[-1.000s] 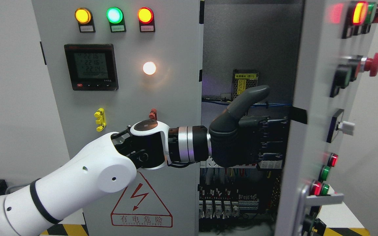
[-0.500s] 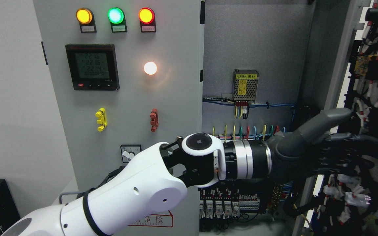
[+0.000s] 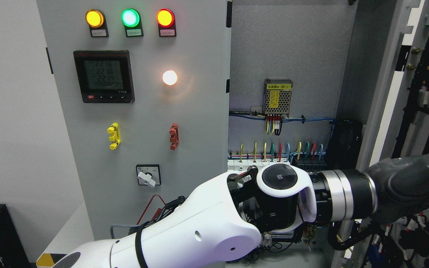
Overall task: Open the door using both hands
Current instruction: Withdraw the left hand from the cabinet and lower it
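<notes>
Since half a second earlier, the right-hand door [image 3: 428, 93] had been swung farther out, so that more of its wired inner face was turned toward the camera, and the left arm had been carried rightward and lower across the cabinet opening. The left hand [image 3: 408, 186] was seen only as a dark palm and wrist at the right edge of the head view; its fingers ran behind the door's wiring and out of frame, so it could not be told whether they were spread, curled, or closed on anything. The hand was judged to be laid against the door's inner side because a push from there would carry the panel away on its hinge, though actual contact could not be confirmed.

No right arm was shown. The left door [image 3: 140, 111], with its three lamps [image 3: 130, 17] and meter [image 3: 104, 76], was left closed and flush. Inside the opened bay, a power supply [image 3: 278, 92] and a row of terminals [image 3: 274, 158] were exposed, and the forearm was held just in front of them, apparently clear of the wires. The task was judged nearly done.
</notes>
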You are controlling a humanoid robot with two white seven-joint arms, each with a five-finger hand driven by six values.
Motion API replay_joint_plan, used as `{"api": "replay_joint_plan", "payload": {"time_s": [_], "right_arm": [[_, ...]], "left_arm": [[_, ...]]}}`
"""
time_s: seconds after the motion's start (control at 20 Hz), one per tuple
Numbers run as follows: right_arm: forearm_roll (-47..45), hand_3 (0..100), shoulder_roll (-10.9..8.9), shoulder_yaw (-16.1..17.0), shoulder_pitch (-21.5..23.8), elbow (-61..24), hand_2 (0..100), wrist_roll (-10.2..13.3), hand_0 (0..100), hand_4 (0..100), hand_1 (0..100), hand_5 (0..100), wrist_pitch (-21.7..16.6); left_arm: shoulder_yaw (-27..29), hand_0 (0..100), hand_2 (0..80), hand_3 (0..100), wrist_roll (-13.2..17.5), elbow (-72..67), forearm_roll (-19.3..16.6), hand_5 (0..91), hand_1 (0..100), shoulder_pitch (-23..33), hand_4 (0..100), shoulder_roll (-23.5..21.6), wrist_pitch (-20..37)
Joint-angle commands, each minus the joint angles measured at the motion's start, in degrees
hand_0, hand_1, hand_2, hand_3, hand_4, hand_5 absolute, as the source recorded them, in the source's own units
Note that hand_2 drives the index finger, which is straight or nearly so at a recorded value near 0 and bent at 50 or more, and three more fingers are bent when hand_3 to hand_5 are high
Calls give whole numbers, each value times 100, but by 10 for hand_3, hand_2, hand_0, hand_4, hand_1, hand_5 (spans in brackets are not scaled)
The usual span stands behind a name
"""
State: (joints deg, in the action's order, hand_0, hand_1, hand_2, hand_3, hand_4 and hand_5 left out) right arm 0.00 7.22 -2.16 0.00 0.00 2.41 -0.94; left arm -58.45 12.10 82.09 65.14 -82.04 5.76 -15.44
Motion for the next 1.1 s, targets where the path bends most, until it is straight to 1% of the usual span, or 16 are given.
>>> {"api": "replay_joint_plan", "payload": {"time_s": [0.0,0.15,0.35,0.45,0.65,0.7,0.75,0.85,0.9,1.0,1.05], "right_arm": [[-62,0,8,5,-44,53,0,-3,0,0,0,0,-3],[-62,0,7,-3,-44,53,0,-3,0,0,0,0,-3],[-62,0,-1,-4,-44,53,0,-3,0,0,0,0,-3],[-53,0,7,5,-44,53,0,-3,0,0,0,0,-3],[-62,0,8,5,-44,53,0,-3,0,0,0,0,-3],[-62,0,-1,5,-44,53,0,-3,0,0,0,0,-3],[-53,0,-1,-3,-44,53,0,-3,0,0,0,0,-3],[-62,0,-1,-4,-44,53,0,-3,0,0,0,0,-3],[-62,0,7,5,-44,53,0,-3,0,0,0,0,-3],[-62,0,-1,5,-44,53,0,-3,0,0,0,0,-3],[-62,0,7,-3,-44,53,0,-3,0,0,0,0,-3]], "left_arm": [[-175,0,0,0,-112,-87,121,0,0,30,0,487,190],[-482,0,0,0,-112,-210,174,0,0,153,0,479,445],[-834,0,0,0,-120,-307,174,0,0,171,0,479,595],[-896,0,0,0,-120,-351,174,0,0,171,0,487,656],[-835,0,0,0,-112,-439,192,0,0,171,0,461,665],[-686,0,0,0,-112,-430,218,0,0,171,0,452,656],[-372,0,0,0,-103,-430,218,0,0,223,0,452,604],[375,0,0,0,-85,-422,166,0,0,564,0,400,481],[674,0,0,0,-68,-395,157,0,0,644,0,252,272],[1141,0,0,0,-33,-221,192,0,0,715,0,-379,-107],[1248,0,0,0,37,-45,192,0,0,837,0,-705,-152]]}}
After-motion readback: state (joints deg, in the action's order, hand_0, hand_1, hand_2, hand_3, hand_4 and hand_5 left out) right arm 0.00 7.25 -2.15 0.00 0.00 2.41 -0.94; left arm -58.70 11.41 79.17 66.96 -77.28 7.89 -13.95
